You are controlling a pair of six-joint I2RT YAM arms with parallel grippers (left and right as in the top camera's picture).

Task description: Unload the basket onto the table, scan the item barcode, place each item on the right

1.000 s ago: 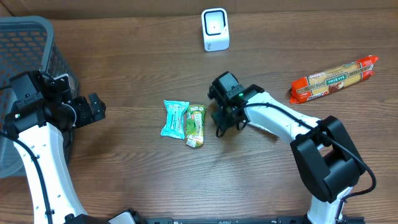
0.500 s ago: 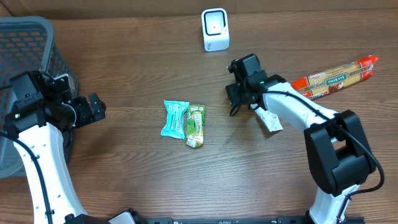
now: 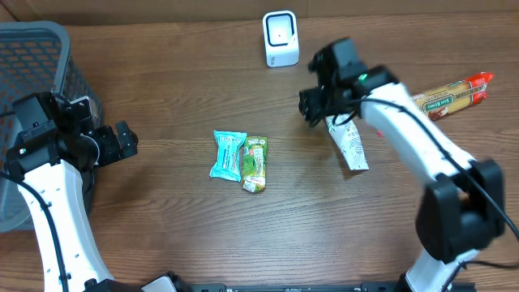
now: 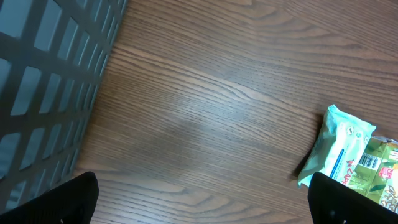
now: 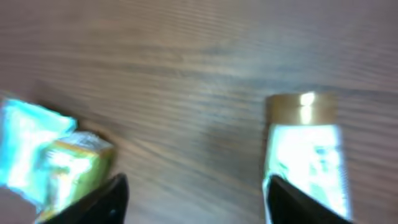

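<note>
A white pouch [image 3: 350, 148] with a gold cap [image 5: 301, 106] lies on the wood table, just right of my right gripper [image 3: 319, 105]. In the right wrist view the right gripper [image 5: 196, 199] is open, only bare table between its fingers, and the pouch [image 5: 308, 165] sits by the right finger. The white scanner [image 3: 280, 38] stands at the back centre. A teal packet [image 3: 228, 154] and a green packet [image 3: 255, 163] lie side by side mid-table. My left gripper [image 3: 122, 141] hovers open at the far left; in its wrist view the left gripper [image 4: 202, 199] holds nothing.
A dark mesh basket [image 3: 36, 57] stands at the back left beside the left arm. A long red and orange pasta pack [image 3: 454, 93] lies at the back right, partly behind the right arm.
The right arm swung from beside the green packet up and toward the back right. Its jaws widened, and the white pouch now shows lying on the table.
</note>
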